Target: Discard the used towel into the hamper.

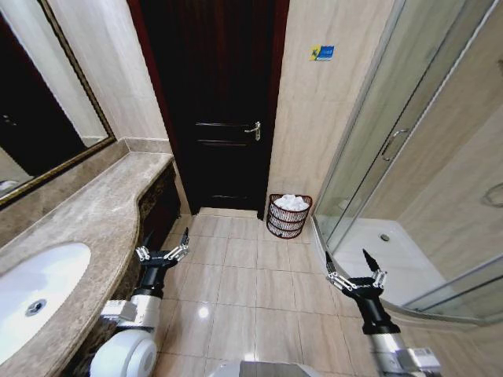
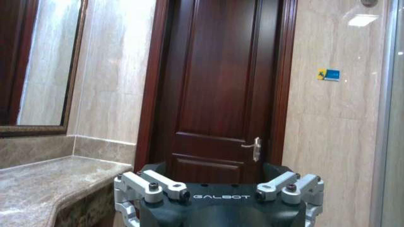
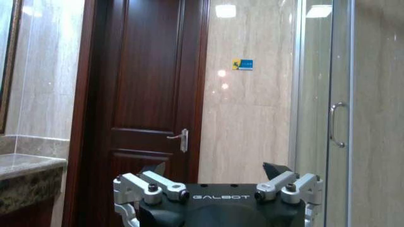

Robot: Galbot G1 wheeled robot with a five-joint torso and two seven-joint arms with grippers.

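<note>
The hamper (image 1: pixel 289 215) stands on the floor against the far wall, between the door (image 1: pixel 212 102) on its left and the shower (image 1: pixel 409 173) on its right. A towel (image 1: pixel 291 203) lies in it. The counter (image 1: pixel 86 228) with its sink (image 1: pixel 35 290) runs along the left.

A bathroom is lit evenly from overhead, with ceiling lamps mirrored as glare on the wall tiles (image 3: pixel 252 118) and floor (image 1: pixel 236 290). Straight edges are bowed by wide-angle distortion toward the margins.
</note>
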